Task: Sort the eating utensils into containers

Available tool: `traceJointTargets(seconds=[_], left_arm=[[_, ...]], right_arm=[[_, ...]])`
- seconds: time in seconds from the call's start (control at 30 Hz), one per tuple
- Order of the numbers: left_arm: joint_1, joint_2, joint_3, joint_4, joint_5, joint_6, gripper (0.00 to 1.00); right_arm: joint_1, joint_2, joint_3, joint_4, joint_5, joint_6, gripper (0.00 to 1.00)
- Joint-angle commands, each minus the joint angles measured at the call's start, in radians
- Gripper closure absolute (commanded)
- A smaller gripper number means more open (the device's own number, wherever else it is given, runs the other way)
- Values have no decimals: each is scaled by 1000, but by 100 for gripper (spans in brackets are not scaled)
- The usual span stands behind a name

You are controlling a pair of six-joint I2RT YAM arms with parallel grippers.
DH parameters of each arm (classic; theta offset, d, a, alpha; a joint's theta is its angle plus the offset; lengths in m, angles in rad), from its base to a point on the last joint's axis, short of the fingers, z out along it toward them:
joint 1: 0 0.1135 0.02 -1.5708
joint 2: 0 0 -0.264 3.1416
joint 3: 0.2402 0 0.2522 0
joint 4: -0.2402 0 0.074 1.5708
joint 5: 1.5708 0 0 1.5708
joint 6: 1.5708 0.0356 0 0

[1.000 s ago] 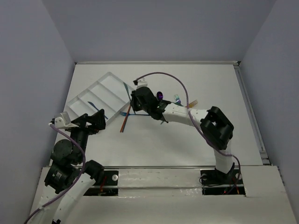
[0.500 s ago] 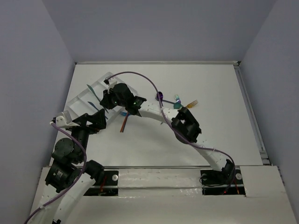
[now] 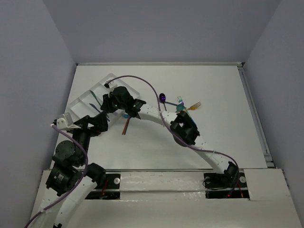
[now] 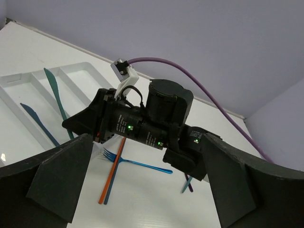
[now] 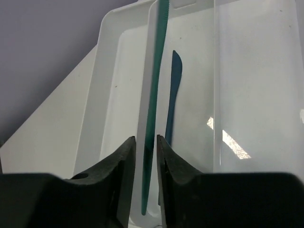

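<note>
Here's the right gripper (image 5: 145, 140) slightly open around the teal knife (image 5: 154, 95) over the tray (image 5: 108, 95), far-left corner of the table (image 3: 213, 85). The knife's tip is cut off by the frame. The left gripper (image 4: 145, 142) gapes wide, empty.

white shells, black joints, purple cable

the right arm (image 3: 153, 113) has white link shells and black motor housings; behind the right gripper (image 5: 145, 140) sit small green lights (image 4: 127, 127), a white clip bracket (image 4: 124, 72) and a looping purple cable (image 4: 190, 69). the left arm (image 3: 66, 154) matches, the left gripper (image 3: 93, 120) ending in matte black wedge-shaped fingers (image 4: 57, 180). one dark right finger (image 5: 95, 183) shows a round hole.
</note>
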Motion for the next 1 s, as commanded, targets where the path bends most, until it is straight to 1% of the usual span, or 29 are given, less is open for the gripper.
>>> traceJointTargets(seconds=[0.0,0.1,0.27,0.37,0.4,0.43,0.47,0.5,0.53,0.6,0.7,0.8,0.97], left_arm=[[3,0,8,49,12,12,1],[3,-2,8,51,12,12,1],[3,-3,7,51,12,12,1],[3,-5,7,51,12,12,1],[3,-5,7,51,12,13,1],[3,-9,7,51,14,13,1],[3,-8,7,51,12,13,1],[3,-9,5,51,12,13,1],[3,-10,5,52,12,12,1],[3,-11,5,56,18,13,1],[3,-11,5,57,20,13,1],[3,-11,4,60,26,13,1],[3,-13,4,62,31,15,1]], right_arm=[[10,-22,19,23,-11,-3,64],[10,-63,-19,34,-2,-15,59],[10,-197,-129,54,2,-58,58],[1,-281,-264,77,10,-69,59],[1,-345,-310,93,18,-72,59],[1,-376,-397,94,34,-73,59],[1,-432,-438,77,80,-69,59],[1,-433,-474,65,103,-64,59],[1,-480,-551,51,125,-58,59],[1,-548,-620,22,197,-20,58],[1,-605,-741,-50,263,28,57],[1,-626,-775,-138,312,57,55],[47,-582,-742,-219,352,91,51]])
